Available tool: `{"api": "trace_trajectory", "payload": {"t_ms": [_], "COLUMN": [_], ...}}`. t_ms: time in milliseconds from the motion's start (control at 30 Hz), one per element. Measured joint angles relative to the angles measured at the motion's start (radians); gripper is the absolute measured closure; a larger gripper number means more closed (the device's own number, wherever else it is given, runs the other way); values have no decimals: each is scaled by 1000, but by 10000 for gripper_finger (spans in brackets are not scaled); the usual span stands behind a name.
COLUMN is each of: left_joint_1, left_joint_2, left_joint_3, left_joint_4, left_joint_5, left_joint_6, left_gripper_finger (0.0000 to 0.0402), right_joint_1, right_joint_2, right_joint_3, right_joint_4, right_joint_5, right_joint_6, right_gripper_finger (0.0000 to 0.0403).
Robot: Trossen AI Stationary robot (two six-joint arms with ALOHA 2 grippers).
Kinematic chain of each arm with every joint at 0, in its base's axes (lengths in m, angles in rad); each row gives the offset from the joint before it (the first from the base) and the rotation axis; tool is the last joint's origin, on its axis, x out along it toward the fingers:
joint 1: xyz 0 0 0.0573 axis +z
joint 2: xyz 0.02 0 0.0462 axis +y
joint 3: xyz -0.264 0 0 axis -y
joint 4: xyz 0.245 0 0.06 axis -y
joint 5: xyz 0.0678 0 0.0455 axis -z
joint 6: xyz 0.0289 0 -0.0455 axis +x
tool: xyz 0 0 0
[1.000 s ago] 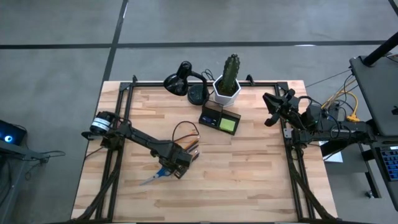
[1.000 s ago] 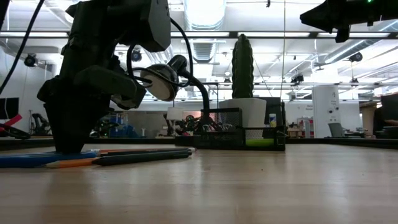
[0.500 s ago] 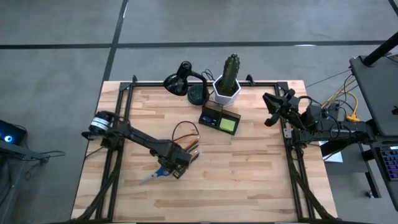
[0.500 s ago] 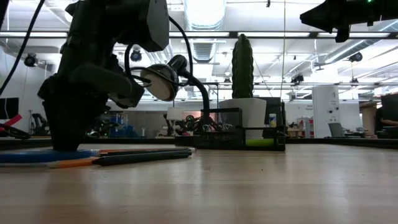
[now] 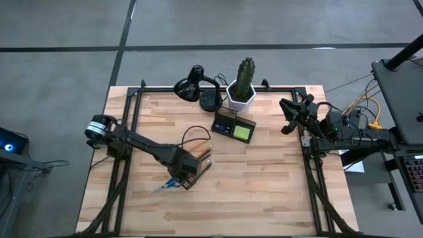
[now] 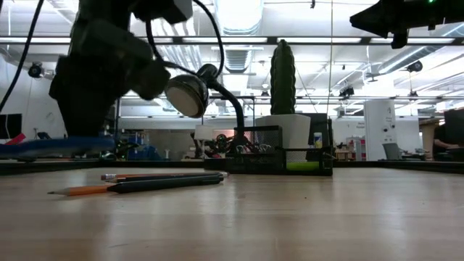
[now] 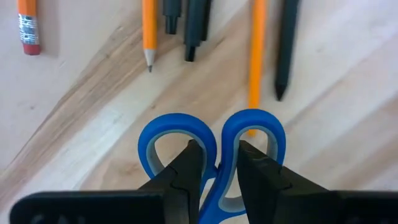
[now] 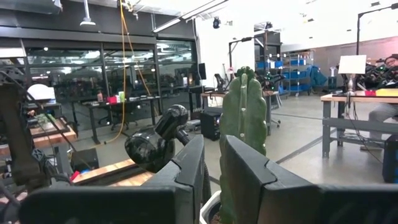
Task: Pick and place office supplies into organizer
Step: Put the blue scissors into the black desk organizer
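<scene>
No readable writing or brand marks on anything I can see.

Organizer [image 5: 233, 125] sits near the back of the table [image 5: 264, 185], just in front of the white cactus pot [image 5: 241, 96] and beside the black desk lamp [image 5: 196, 84]. One compartment holds the lime-green sticky-note pad [image 5: 242, 133]; another, on the lamp side, shows something blue, can't tell what. In the low view the organizer [image 6: 279, 152] reads as a dark open-frame box with the green pad low at its right end.

Left gripper [image 5: 180, 177] is at front-left of the table, jaws narrowed and clamped on the blue-handled scissors [image 7: 211, 149]. In the left wrist view each finger [image 7: 186, 177] goes through a handle loop, pinching the bridge between the loops. Low view shows the scissors [image 6: 54, 145] lifted clear of the wood, roughly level.

Pencils and pens [image 7: 186, 28] lie loose on the table under the gripper, roughly parallel: orange ones, dark ones, one eraser end visible. Low view has an orange pencil [image 6: 76, 191] and a dark pen [image 6: 167, 183] flat on the surface.

Right gripper [image 5: 291, 112] is parked up at the right rear edge, well apart from everything, fingers close together with a slim gap, holding nothing.
</scene>
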Motion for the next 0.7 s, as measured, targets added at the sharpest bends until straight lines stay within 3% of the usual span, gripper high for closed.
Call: {"api": "trace_trajectory", "payload": {"t_ms": [433, 700], "left_joint_1": [2, 6], "left_joint_2": [-154, -190], "left_joint_3": [0, 0], "left_joint_4": [97, 192], "left_joint_5": [4, -73], "left_joint_6": [48, 96], "left_gripper_finger": [334, 334], "right_joint_1": [0, 0], "right_joint_2": [-1, -1], "right_joint_3": [0, 0], "right_joint_4": [0, 4], "right_joint_5": [0, 0], "right_joint_6": [-2, 0], "right_gripper_finger": [350, 350]}}
